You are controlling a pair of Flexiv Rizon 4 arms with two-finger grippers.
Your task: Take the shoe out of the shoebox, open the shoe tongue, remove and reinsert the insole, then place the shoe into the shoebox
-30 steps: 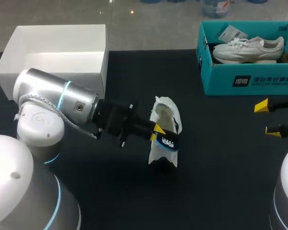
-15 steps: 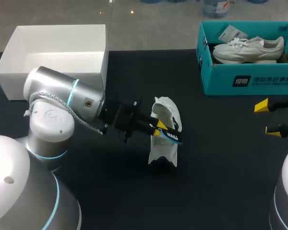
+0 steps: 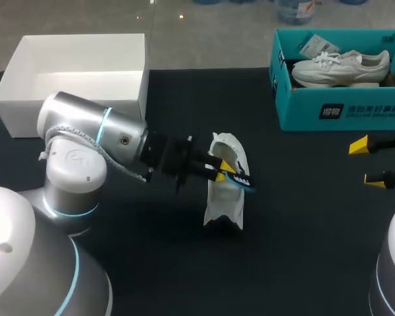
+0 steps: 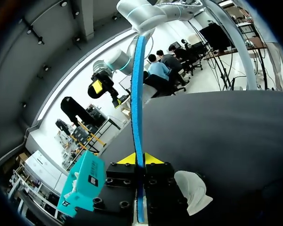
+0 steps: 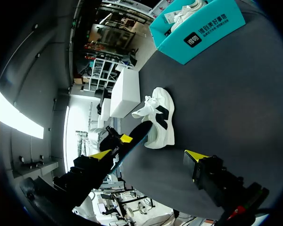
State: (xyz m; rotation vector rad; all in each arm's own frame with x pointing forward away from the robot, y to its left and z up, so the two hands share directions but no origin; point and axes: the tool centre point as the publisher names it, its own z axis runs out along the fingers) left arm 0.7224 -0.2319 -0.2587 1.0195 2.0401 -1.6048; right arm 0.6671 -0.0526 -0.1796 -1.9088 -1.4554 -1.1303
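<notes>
A white shoe (image 3: pixel 225 204) stands on the dark table (image 3: pixel 303 250) at the middle, its opening facing up. My left gripper (image 3: pixel 218 172) is shut on the blue and black insole (image 3: pixel 240 182), held on edge over the shoe's opening. In the left wrist view the insole (image 4: pixel 139 94) runs as a thin blue strip out from between the yellow fingertips (image 4: pixel 151 159), with the shoe (image 4: pixel 192 190) just beside them. My right gripper (image 3: pixel 367 161) hangs open at the table's right side, holding nothing. From the right wrist view the shoe (image 5: pixel 156 117) and insole (image 5: pixel 136 135) lie ahead of it.
A teal shoebox (image 3: pixel 336 108) at the back right holds another white shoe (image 3: pixel 339 66). An open white box (image 3: pixel 79 72) stands at the back left, close behind my left arm (image 3: pixel 99 135).
My left arm has moved a little right and farther back. The insole has moved with it over the shoe's opening. The right arm has not moved.
</notes>
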